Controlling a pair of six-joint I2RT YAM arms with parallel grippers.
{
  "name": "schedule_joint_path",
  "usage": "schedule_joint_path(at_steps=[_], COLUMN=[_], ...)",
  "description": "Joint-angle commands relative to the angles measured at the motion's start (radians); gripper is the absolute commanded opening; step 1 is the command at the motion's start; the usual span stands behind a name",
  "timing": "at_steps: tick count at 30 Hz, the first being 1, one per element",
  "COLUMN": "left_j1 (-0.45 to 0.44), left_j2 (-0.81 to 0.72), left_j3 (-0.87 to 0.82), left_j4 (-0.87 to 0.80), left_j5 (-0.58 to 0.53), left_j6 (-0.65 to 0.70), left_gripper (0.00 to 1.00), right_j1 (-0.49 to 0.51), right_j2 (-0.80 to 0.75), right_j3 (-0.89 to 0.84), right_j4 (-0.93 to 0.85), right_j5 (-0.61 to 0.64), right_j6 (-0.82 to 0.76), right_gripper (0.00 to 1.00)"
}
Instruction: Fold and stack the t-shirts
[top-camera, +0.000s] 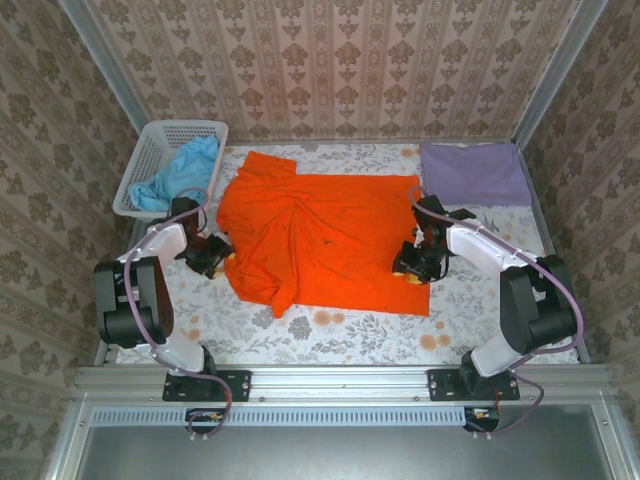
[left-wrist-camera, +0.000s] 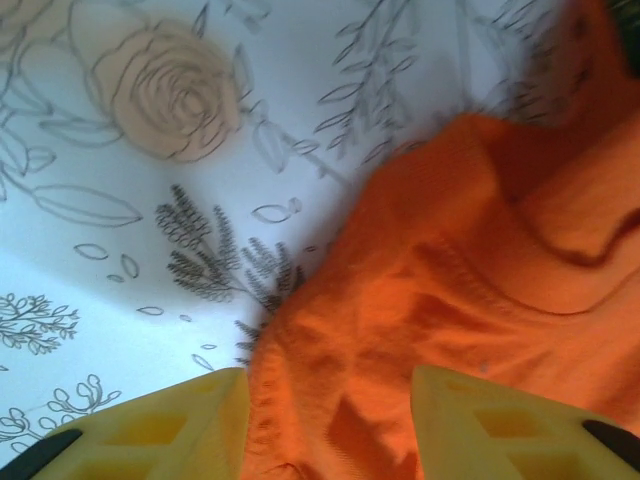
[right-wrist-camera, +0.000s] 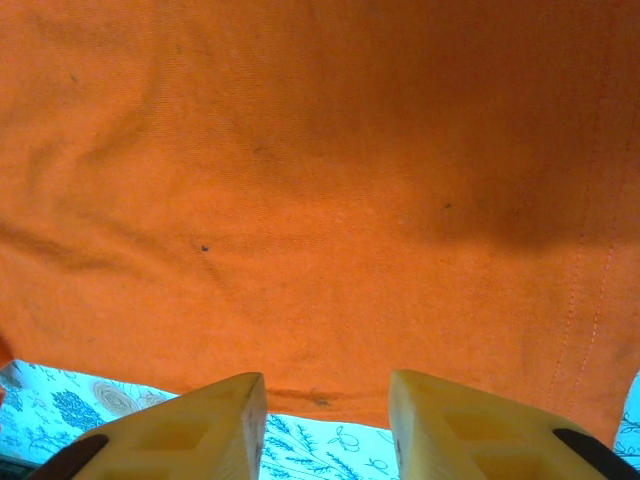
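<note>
Left claw (left-wrist-camera: 328, 388) and right claw (right-wrist-camera: 325, 385), each half-open astride orange t-shirt (top-camera: 320, 230) edge, grip uncertain.

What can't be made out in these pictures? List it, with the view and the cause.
- Left gripper, left wrist view: the bright orange fabric t-shirt lies between its fingers; the bottom edge cuts them off, so a pinch cannot be confirmed.
- Right gripper, right wrist view: the same, at the shirt's hem.
- Light blue fabric t-shirt, top view: crumpled in the white plastic lattice basket; its own folds hide its shape.
</note>
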Motion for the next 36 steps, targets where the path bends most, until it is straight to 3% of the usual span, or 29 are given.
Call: schedule_joint_path(at_steps=[1, 3, 10, 15, 21, 24, 26, 29, 31, 33, 36], left_j1=[0.000, -0.005, 0.003, -0.001, -0.034, -0.087, -0.130, -0.153, -0.132, -0.097, -0.064], left_j2=[-0.008, 0.019, 0.021, -0.099, -0.311, -0.317, -0.327, -0.339, -0.321, -0.278, -0.173], left_j3=[-0.038, -0.038, -0.061, -0.061, -0.055, -0.017, 0.010, 0.079, 0.133, 0.178, 0.239], left_j4=[0.034, 0.038, 0.012, -0.088, -0.293, -0.372, -0.408, -0.447, -0.446, -0.426, -0.389], left_j5=[0.030, 0.044, -0.026, -0.076, -0.220, -0.271, -0.316, -0.424, -0.465, -0.445, -0.357], left_j6=[-0.022, -0.018, -0.004, -0.015, -0.077, -0.069, -0.067, -0.036, 0.011, 0.066, 0.122], left_gripper=[0.47, 0.42, 0.00, 0.00, 0.00, 0.10, 0.41, 0.72, 0.78, 0.77, 0.66], right_j1=[-0.004, -0.009, -0.072, -0.108, -0.132, -0.148, -0.158, -0.167, -0.172, -0.172, -0.172], right_j2=[0.017, 0.045, 0.112, 0.128, 0.153, 0.167, 0.176, 0.184, 0.187, 0.193, 0.196], right_j3=[-0.014, -0.010, -0.012, -0.022, -0.034, -0.037, -0.034, -0.026, -0.023, -0.011, 0.003], right_j4=[0.011, 0.015, 0.021, 0.034, 0.052, 0.059, 0.059, 0.053, 0.053, 0.047, 0.045], right_j5=[0.021, 0.022, 0.036, 0.016, 0.002, 0.002, -0.004, -0.003, -0.005, -0.006, -0.007], right_j6=[0.022, 0.021, 0.057, 0.062, 0.086, 0.094, 0.096, 0.094, 0.093, 0.088, 0.083], right_gripper=[0.43, 0.43, 0.41, 0.36, 0.32, 0.31, 0.31, 0.31, 0.31, 0.32, 0.32])
